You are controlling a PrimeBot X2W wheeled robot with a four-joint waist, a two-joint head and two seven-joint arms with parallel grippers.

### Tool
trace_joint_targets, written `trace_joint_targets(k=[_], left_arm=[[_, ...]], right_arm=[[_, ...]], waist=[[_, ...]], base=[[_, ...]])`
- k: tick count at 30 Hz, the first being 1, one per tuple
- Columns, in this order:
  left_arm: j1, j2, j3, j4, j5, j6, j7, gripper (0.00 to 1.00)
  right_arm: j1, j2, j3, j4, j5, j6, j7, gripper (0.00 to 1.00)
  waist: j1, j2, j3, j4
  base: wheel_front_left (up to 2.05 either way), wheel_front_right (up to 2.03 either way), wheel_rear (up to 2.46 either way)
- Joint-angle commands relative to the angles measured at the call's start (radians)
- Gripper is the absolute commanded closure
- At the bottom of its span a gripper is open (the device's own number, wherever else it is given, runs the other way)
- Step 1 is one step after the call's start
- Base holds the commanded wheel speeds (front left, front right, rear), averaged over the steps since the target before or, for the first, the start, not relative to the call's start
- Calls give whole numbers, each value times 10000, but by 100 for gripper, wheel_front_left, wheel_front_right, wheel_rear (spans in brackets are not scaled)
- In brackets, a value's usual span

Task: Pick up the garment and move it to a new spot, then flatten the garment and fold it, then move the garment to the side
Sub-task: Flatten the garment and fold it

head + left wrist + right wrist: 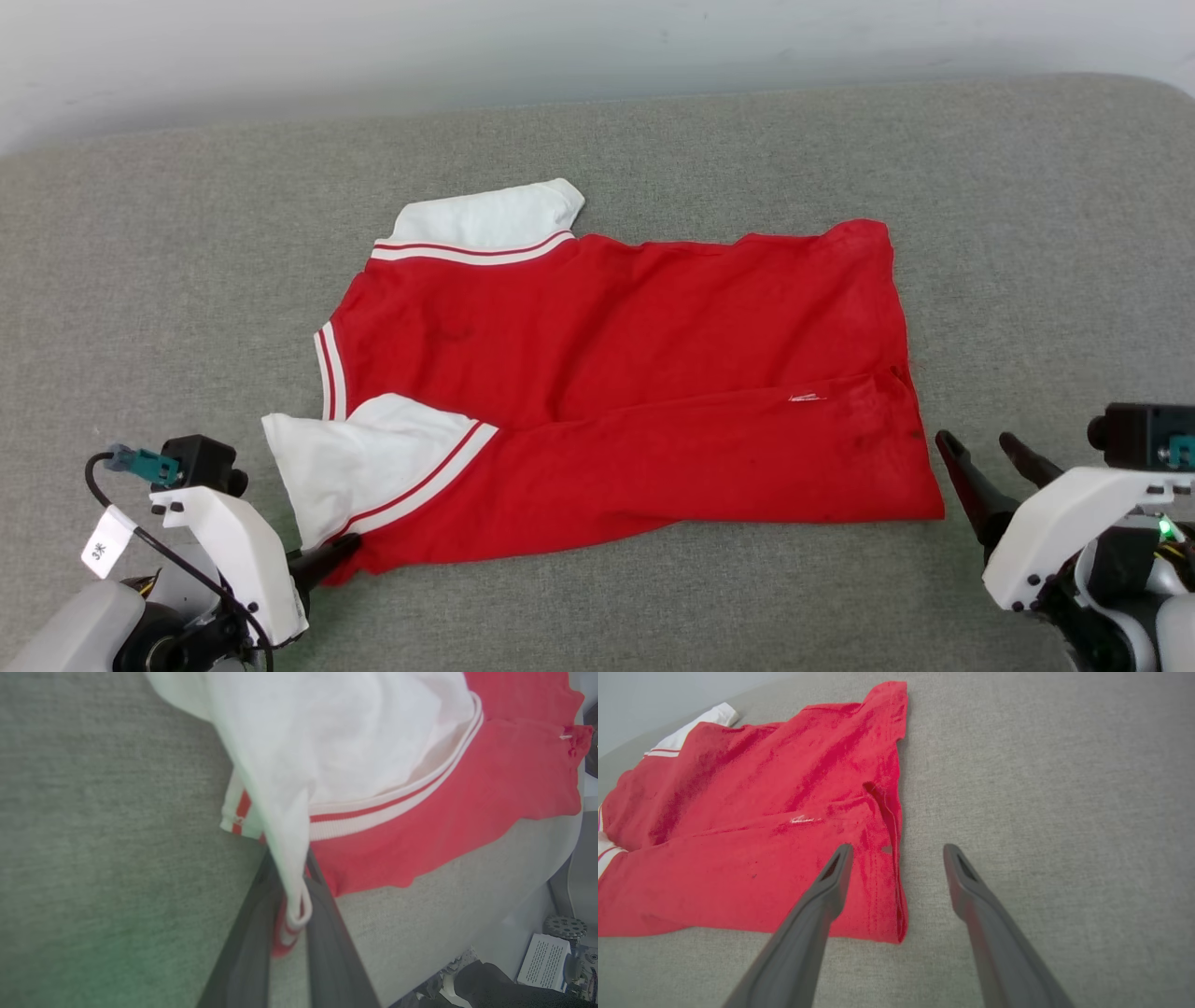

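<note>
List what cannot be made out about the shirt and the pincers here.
1. Head view: the garment's underside, hidden by its own cloth.
2. Head view: the small white mark, too small to read.
3. Left wrist view: the left pincer's fingertips, blurred and wrapped in sleeve cloth.
4. Right wrist view: the near white sleeve, cut off by the left edge.

place: lab, likely | grey fabric-covered table (1027,233) | bare pale wall (560,47)

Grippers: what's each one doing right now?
Left gripper: shut on the shirt, at its white sleeve.
Right gripper: open, empty, near the hem.
</note>
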Motion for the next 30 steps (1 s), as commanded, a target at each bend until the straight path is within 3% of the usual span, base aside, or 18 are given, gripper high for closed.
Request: trace_joint_targets(k=[1, 6, 9, 16, 21, 22, 23, 24, 30], left_arm=[[12, -127, -77, 47, 84, -17, -60, 100], [-178, 70, 143, -540, 302, 117, -447, 100], [-282, 181, 199, -958, 471, 156, -593, 100], [-403, 230, 194, -1668, 710, 225, -775, 100], [-464, 117, 117, -1836, 788, 158, -823, 100], [-448, 105, 115, -1824, 797, 138, -859, 100], [-420, 88, 116, -1817, 796, 126, -891, 100], [-384, 79, 116, -1805, 786, 123, -902, 100], [-155, 108, 193, -1764, 743, 159, -1084, 100]], right_arm=[[-177, -105, 7, -127, 93, -8, 607, 0], [-534, -322, -53, -665, -30, -8, 3265, 0], [-797, -449, 88, -728, -195, -8, 4242, 0], [-1521, -610, 457, 556, -551, -8, 4878, 0], [-1464, -379, 741, 2015, -595, -8, 5085, 0], [-1406, -307, 860, 2215, -562, -5, 5083, 9], [-1364, -267, 962, 2392, -521, -3, 5032, 59], [-1363, -216, 1029, 2521, -441, -3, 4962, 100], [-1686, -490, 1071, 2511, -331, -6, 4501, 100]], waist=[[1, -1, -20, 30], [1, -1, -22, 259], [1, -1, 69, 439], [1, -1, 380, 744], [1, -1, 566, 945], [1, -1, 574, 956], [1, -1, 583, 958], [1, -1, 584, 954], [1, -1, 398, 836]], base=[[0, 0, 0], [0, 0, 0], [0, 0, 0], [0, 0, 0], [0, 0, 0], [0, 0, 0], [0, 0, 0], [0, 0, 0], [0, 0, 0]])
